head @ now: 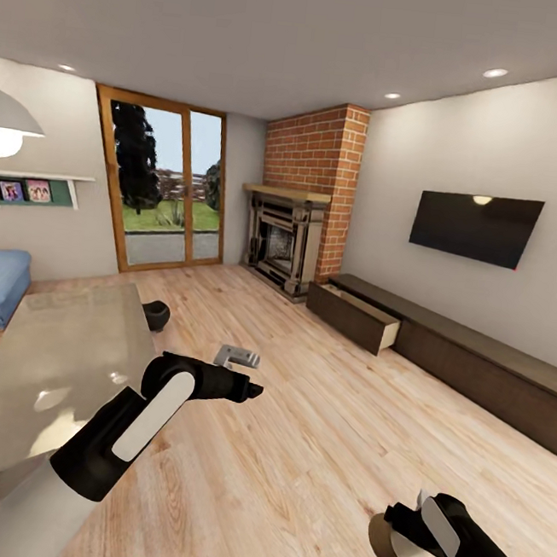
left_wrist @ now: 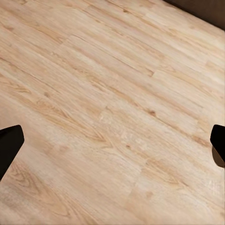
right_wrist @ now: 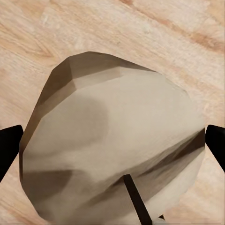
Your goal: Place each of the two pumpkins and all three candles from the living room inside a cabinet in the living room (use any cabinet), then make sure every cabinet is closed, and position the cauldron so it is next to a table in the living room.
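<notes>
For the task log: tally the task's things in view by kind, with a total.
Candles: 1, held in the right gripper
Cauldrons: 1, on the floor by the table
Tables: 1
Cabinets: 1, one drawer pulled open
Total: 4

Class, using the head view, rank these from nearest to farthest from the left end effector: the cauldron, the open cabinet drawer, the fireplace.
From the left end effector:
1. Cauldron, on the floor beside the table's far end.
2. Open cabinet drawer, across the floor toward the right wall.
3. Fireplace, in the far corner under the brick chimney.
</notes>
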You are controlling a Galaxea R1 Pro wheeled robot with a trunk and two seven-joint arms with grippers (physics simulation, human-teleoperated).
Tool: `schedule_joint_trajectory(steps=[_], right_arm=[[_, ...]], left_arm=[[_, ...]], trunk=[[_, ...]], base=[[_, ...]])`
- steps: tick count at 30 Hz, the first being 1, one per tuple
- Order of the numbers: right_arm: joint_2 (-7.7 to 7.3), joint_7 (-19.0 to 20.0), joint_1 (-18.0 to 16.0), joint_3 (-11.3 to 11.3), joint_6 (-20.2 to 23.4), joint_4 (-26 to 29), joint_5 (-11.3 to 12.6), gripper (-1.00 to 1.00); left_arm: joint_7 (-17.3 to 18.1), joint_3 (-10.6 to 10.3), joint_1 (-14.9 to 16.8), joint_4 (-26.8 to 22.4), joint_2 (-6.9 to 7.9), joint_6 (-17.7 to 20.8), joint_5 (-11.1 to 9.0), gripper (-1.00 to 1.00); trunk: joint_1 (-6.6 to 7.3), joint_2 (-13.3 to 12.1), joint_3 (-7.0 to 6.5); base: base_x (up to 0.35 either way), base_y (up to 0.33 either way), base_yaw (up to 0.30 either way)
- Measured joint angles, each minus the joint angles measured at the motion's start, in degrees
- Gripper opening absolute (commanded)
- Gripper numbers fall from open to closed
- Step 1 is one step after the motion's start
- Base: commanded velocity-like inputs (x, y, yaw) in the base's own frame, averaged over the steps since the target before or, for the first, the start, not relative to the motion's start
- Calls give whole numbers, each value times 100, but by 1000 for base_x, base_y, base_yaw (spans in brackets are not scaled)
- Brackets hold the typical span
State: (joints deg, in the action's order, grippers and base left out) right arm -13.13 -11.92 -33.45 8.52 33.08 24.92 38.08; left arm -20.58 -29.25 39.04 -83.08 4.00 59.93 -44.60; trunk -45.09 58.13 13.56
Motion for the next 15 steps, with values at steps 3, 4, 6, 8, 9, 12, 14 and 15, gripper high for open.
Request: schedule_joint_trajectory(steps=[3,4,6,8,9,12,14,15], right_arm=[[-1,3,0,0,20,0,1,-100],[-3,6,0,-1,24,0,3,-100],[-1,8,0,-2,29,1,7,-100],[-2,9,0,0,31,0,6,-100],[-1,10,0,0,32,1,8,-100],[0,11,-4,-3,38,1,8,-100],[0,11,-3,-5,40,0,9,-100],[1,11,-6,-6,41,1,8,-100]], left_arm=[[0,0,0,0,0,0,0,100],[0,-3,0,0,0,0,0,100],[0,-6,0,0,0,0,0,100],[0,-7,0,-1,0,0,0,100],[0,-8,0,-1,0,0,0,100],[0,-6,0,0,0,0,0,100],[0,-7,0,-4,0,0,0,100],[0,-8,0,-6,-1,0,0,100]], trunk=[[0,0,28],[0,0,38],[0,0,57],[0,0,76],[0,0,85],[0,0,114],[0,0,133],[0,0,142]], base=[[0,0,0],[0,0,0],[0,0,0],[0,0,0],[0,0,0],[0,0,0],[0,0,0],[0,0,0]])
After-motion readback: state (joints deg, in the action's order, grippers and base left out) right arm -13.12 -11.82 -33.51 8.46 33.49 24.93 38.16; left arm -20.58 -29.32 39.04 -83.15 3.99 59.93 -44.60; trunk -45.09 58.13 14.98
